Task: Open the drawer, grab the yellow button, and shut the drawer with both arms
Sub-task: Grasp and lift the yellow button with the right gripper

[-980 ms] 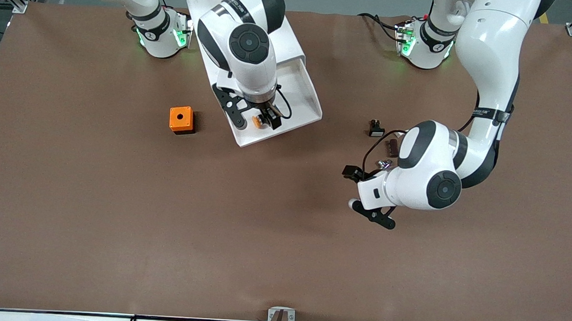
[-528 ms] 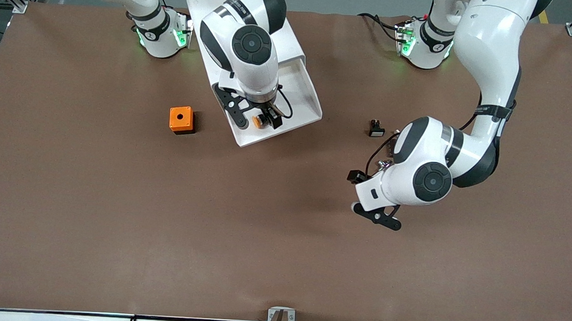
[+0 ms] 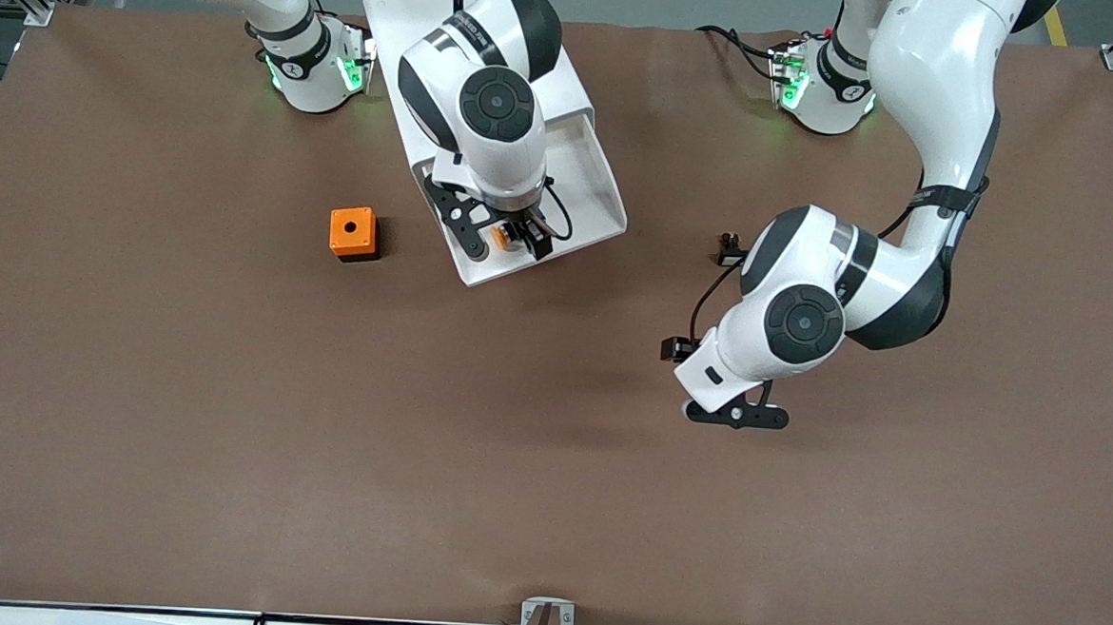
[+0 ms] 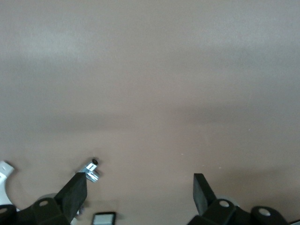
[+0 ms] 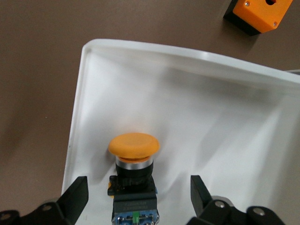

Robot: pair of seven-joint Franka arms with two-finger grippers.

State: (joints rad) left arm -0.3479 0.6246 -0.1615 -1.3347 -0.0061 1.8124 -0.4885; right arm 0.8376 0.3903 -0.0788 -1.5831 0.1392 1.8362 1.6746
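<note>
Black fingers [image 5: 75,197] of the right gripper [image 5: 136,199] stand spread wide on either side of the small orange-capped button [image 5: 134,161], gripping nothing. It lies in the pulled-out shallow white drawer [image 3: 594,176]. An orange cube [image 3: 352,232] sits beside the drawer. The left gripper [image 4: 139,193] hovers open, empty, over the brown table [image 3: 226,429], its arm partly hiding a small black-and-white part [image 3: 731,255].

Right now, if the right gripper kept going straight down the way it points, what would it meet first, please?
The button most likely: it lies between the open fingers of the right gripper, on the floor of the open drawer. Depth is uncertain.
</note>
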